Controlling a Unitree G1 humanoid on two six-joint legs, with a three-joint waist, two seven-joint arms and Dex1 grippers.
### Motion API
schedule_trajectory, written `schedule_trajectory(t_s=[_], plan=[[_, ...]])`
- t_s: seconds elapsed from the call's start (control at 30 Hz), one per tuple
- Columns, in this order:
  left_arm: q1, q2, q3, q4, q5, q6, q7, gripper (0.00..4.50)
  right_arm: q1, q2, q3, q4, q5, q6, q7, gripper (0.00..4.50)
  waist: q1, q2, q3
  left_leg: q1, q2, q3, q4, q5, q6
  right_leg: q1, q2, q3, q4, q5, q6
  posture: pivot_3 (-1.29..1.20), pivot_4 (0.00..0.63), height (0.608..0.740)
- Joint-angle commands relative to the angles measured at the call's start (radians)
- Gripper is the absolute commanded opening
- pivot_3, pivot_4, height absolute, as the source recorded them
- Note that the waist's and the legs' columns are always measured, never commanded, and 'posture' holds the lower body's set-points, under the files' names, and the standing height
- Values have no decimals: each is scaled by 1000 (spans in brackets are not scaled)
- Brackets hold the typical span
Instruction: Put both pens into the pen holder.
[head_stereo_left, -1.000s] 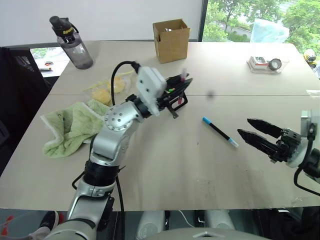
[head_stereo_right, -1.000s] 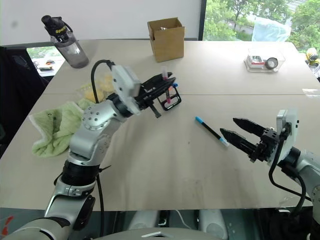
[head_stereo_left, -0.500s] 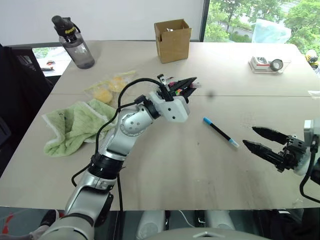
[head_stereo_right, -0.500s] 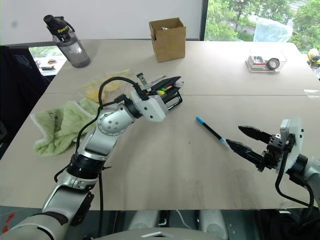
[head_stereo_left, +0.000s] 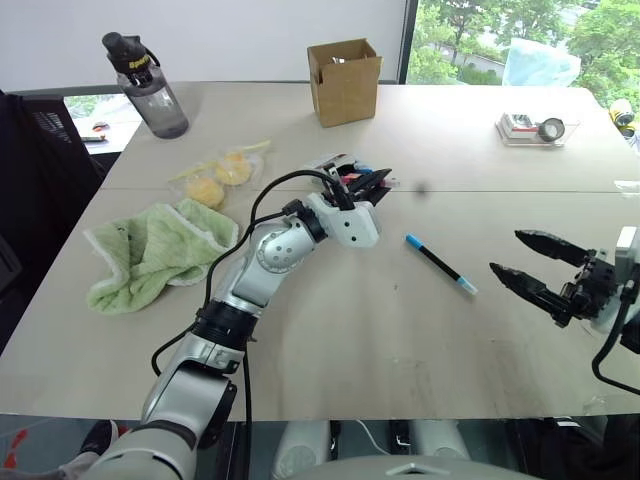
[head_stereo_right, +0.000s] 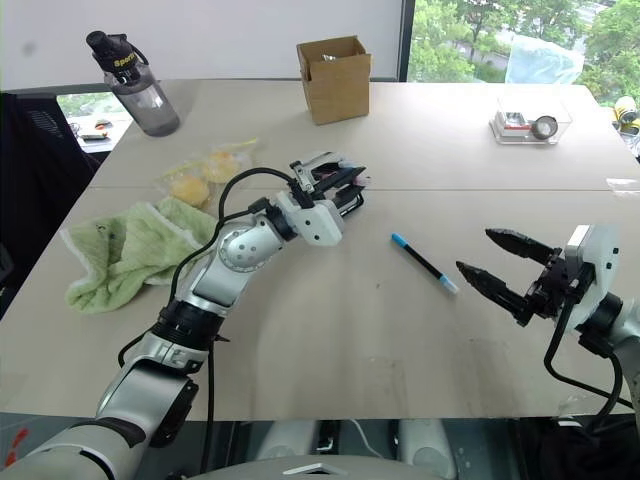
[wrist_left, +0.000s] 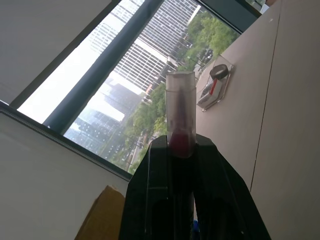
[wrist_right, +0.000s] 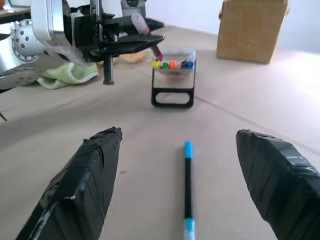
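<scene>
1. The table (head_stereo_left: 330, 330) carries everything, and both arms reach over it
2. A green towel (head_stereo_left: 150, 250) lies well off to the left of the left gripper's fingers, with a yellow bag (head_stereo_left: 220, 170) just beyond it
3. A brown box (head_stereo_left: 343, 80) stands far past the left fingertips, and a grey bottle (head_stereo_left: 148, 90) stands at the far left corner
4. A clear tray (head_stereo_left: 530, 127) sits far beyond the right gripper's fingers
5. The left gripper (head_stereo_left: 372, 181) has its fingers clamped together on the pink pen (wrist_right: 145, 31), whose pale cap end sticks out past the fingertips and whose lower tip hangs just over the holder's top
6. The right gripper (head_stereo_left: 520, 255) holds its two fingers wide apart with nothing between them
7. The holder (wrist_right: 173, 80) stands right under the left fingertips, with coloured markers (wrist_right: 172, 64) showing along its top
8. The blue pen (head_stereo_left: 440, 264) lies flat on the table, ahead of the right fingertips and between the two grippers; in the right wrist view it lines up with the gap between the spread fingers, its near end close to them
</scene>
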Motion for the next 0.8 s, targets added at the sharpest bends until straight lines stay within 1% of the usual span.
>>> schedule_trajectory(t_s=[0.03, 0.27, 0.43, 0.5, 0.53, 0.57, 0.63, 0.67, 0.73, 0.77, 0.8], plan=[[-34, -2, 5, 21, 4, -50, 21, 0, -5, -3, -2, -7, -22, -53, -4, 3883, 0, 0, 0, 0, 0, 0, 0, 0, 0, 0, 0, 0, 0, 0, 0, 0, 150, 736], [-43, 11, 2, 96, 24, -77, 23, 0, 9, -14, 3, -7, -45, -81, 4, 3883, 0, 0, 0, 0, 0, 0, 0, 0, 0, 0, 0, 0, 0, 0, 0, 0, 150, 736], [-75, 24, 13, 170, 24, -102, 30, 0, 9, -15, 6, -15, -37, -83, 6, 3883, 0, 0, 0, 1, 0, 1, 0, 0, 0, 0, 0, 0, 2, 0, 0, 0, 150, 736], [-95, 30, 11, 194, 29, -120, 34, 1028, 5, -16, 7, -15, -34, -82, 5, 3931, 0, 0, 0, 1, 0, 1, 0, 0, 0, 0, 0, 0, 2, 0, 0, 0, 150, 736], [-101, 32, 10, 203, 32, -127, 36, 1158, 5, -17, 8, -14, -34, -82, 5, 3931, 0, 0, 0, 1, 0, 1, 0, 0, 0, 0, 0, 0, 2, 0, 0, 0, 150, 736], [-108, 33, 10, 213, 33, -133, 37, 1698, 4, -17, 9, -12, -35, -83, 6, 3931, 0, 0, 0, 1, 0, 1, 0, 0, 0, 0, 0, 0, 2, 0, 0, 0, 150, 736], [-116, 33, 10, 228, 35, -141, 40, 2424, 5, -18, 12, -8, -38, -86, 8, 3931, 0, 0, 0, 1, 0, 1, 0, 0, 0, 0, 0, 0, 2, 0, 0, 0, 150, 736], [-119, 33, 11, 234, 37, -141, 43, 2876, 5, -18, 14, -6, -40, -87, 9, 3931, 0, 0, 0, 1, 0, 1, 0, 0, 0, 0, 0, 0, 2, 0, 0, 0, 150, 736], [-123, 34, 14, 243, 44, -135, 53, 3645, 5, -18, 21, -2, -44, -91, 7, 3931, 0, 0, 0, 1, 0, 1, 0, 0, 0, 0, 0, 0, 2, 0, 0, 0, 150, 736], [-123, 33, 17, 244, 43, -131, 57, 4177, 5, -17, 25, -1, -47, -94, 5, 3931, 0, 0, 0, 1, 0, 2, 0, 0, 0, 0, 0, 0, 2, 0, 0, 0, 150, 736], [-123, 32, 21, 243, 43, -123, 63, 4421, 5, -16, 32, 0, -53, -98, 4, 3931, 0, 0, 0, 1, 0, 2, 1, 0, 0, 0, 0, 0, 2, 0, 0, 0, 150, 736]])
